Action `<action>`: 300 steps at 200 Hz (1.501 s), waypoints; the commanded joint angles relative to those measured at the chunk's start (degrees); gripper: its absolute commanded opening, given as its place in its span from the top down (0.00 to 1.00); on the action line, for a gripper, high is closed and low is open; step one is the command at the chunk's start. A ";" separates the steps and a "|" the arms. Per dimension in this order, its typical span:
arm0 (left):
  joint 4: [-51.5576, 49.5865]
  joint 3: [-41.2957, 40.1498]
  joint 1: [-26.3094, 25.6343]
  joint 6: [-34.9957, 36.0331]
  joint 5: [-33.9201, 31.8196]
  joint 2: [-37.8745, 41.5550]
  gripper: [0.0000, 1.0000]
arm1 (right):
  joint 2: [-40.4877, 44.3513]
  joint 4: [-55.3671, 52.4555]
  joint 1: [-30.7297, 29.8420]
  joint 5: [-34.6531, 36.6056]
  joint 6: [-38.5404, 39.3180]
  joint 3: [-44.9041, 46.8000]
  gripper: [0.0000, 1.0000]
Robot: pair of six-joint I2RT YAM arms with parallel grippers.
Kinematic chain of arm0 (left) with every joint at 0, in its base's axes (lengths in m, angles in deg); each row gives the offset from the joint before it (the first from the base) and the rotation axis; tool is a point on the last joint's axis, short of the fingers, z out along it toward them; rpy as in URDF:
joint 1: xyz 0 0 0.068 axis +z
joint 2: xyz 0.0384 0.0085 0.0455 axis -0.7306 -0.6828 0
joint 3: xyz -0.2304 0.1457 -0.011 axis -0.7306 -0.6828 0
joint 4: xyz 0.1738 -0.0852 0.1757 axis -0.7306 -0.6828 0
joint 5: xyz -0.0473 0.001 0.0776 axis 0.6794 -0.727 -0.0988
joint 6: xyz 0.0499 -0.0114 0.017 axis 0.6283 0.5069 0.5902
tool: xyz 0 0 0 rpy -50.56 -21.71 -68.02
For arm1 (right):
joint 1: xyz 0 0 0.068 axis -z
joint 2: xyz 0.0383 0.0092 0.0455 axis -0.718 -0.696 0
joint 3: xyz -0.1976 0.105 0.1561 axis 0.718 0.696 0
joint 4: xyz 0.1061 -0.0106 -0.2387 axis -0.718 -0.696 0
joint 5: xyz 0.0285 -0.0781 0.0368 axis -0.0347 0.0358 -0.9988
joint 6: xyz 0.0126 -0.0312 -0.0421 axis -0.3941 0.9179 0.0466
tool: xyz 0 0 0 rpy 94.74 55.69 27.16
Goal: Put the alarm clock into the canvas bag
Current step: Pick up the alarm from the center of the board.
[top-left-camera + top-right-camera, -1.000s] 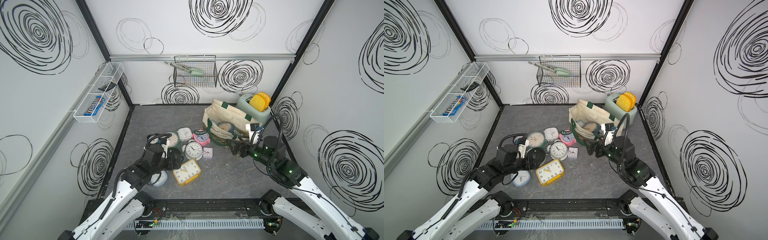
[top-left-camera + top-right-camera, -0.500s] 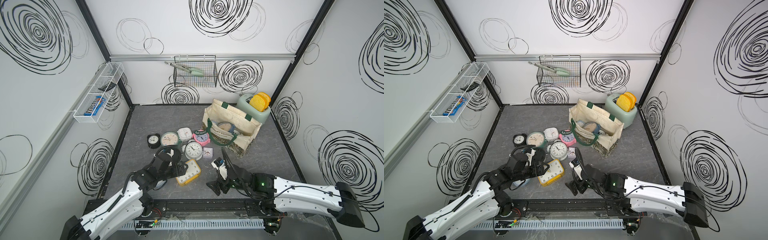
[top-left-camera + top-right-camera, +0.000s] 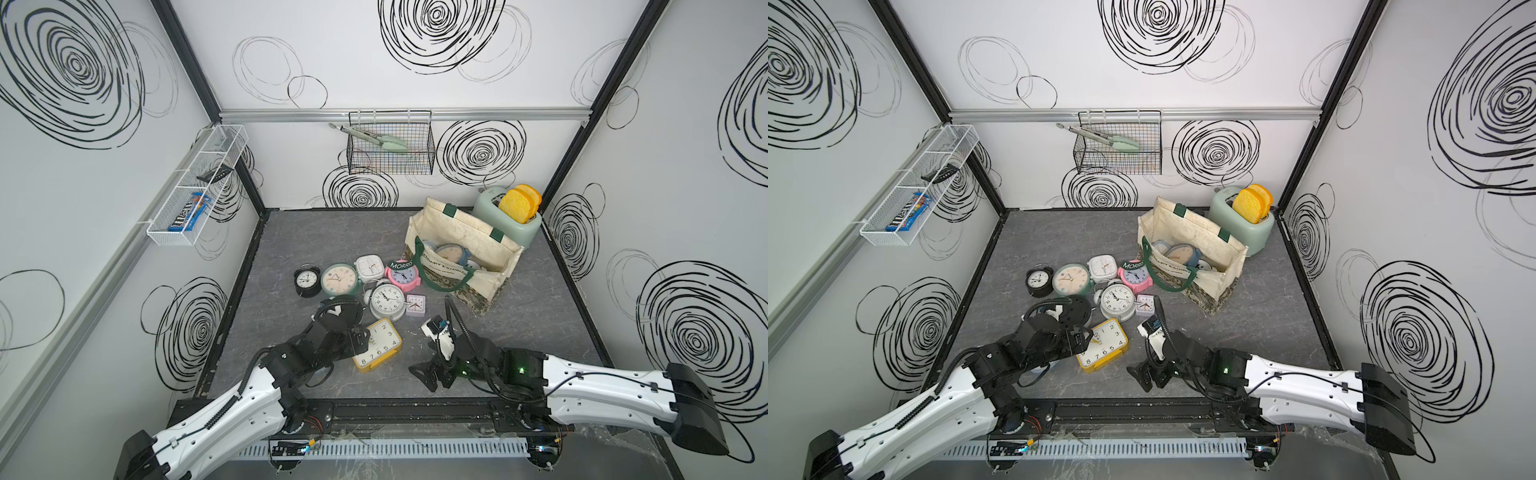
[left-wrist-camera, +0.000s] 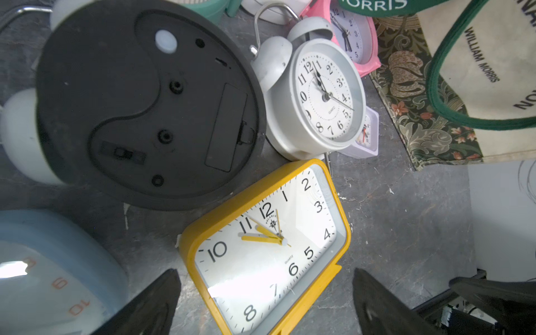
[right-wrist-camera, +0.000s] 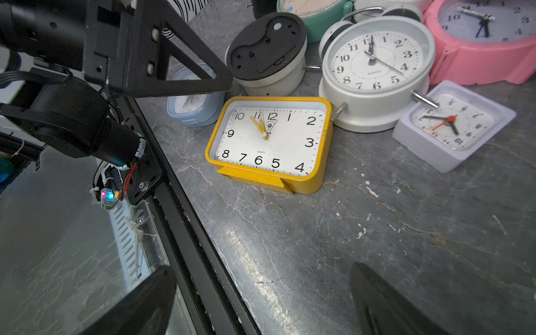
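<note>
yellow alarm clock [image 4: 269,249]: rectangular, white dial, black numerals, face-up on the floor among other clocks, outside the canvas bag [image 3: 465,245] | left gripper [image 4: 264,274]: spread over it, empty | right gripper [image 5: 264,268]: spread, empty

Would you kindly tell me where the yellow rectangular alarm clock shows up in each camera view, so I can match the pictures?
Top view: yellow alarm clock lies face up at the front of the clock cluster.
Top view: same place, front of the cluster.
Left wrist: seen close up, face up.
Right wrist: in plain view, face up.
Shared landmark: the silver twin-bell clock beside it, visible in all four.
</note>
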 commanded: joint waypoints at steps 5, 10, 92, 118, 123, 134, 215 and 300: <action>1.13 -2.41 -0.92 -3.11 0.63 0.08 0.04 | 0.29 2.19 0.58 -1.12 -0.98 0.94 0.03; 1.62 -2.64 -1.10 -3.17 0.81 -0.14 0.04 | 0.32 2.29 0.71 -1.26 -0.98 1.11 0.03; 15.42 -5.37 -6.65 -6.11 5.60 -7.36 0.04 | 1.27 4.12 4.19 -4.51 -0.72 4.53 0.03; 20.07 -4.80 -9.38 -7.93 5.79 -9.79 0.04 | 1.44 4.96 5.36 -5.34 0.19 5.54 0.03; 20.86 -4.57 -9.85 -8.16 5.71 -10.25 0.04 | 1.27 5.32 5.45 -5.37 0.52 5.72 0.03; 22.47 -4.11 -11.00 -8.62 5.78 -11.68 0.04 | 0.37 5.51 5.77 -5.11 0.69 5.90 0.03; 28.97 -3.67 -14.21 -9.45 5.35 -16.11 0.04 | -13.41 5.13 5.18 -1.37 -1.01 2.13 0.03; 29.44 -4.76 -14.40 -9.20 5.48 -15.43 0.04 | -25.77 3.14 3.14 -1.56 -0.93 -6.35 0.03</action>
